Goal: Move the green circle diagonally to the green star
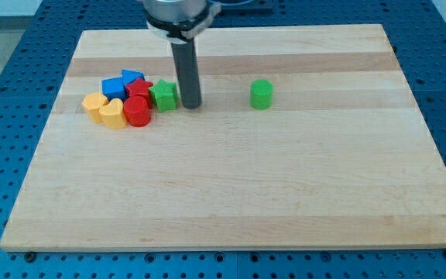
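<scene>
my tip (191, 105) beside green star (163, 95); green circle (262, 94) upright, apart.

Green circle (262, 94): we saw a short upright cylinder, bright green, standing alone on the board in the upper middle, toward the view's right. Green star (163, 95): same green, lying flat, well apart from the circle to the view's left and roughly level with it. The star sat at the right edge of a block cluster, touching a red block on its left.
</scene>
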`<state>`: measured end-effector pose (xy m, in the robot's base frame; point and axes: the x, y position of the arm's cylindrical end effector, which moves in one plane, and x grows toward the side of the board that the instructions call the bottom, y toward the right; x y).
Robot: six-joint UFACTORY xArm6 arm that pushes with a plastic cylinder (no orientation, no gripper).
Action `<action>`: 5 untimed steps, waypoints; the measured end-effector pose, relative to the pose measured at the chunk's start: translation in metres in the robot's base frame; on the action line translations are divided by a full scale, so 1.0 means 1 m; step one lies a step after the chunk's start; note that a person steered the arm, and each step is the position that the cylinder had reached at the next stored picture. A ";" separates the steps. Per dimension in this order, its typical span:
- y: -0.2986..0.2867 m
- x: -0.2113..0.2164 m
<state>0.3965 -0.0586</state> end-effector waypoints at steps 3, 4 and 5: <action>0.110 0.018; 0.115 0.005; 0.114 -0.012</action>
<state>0.3843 0.0556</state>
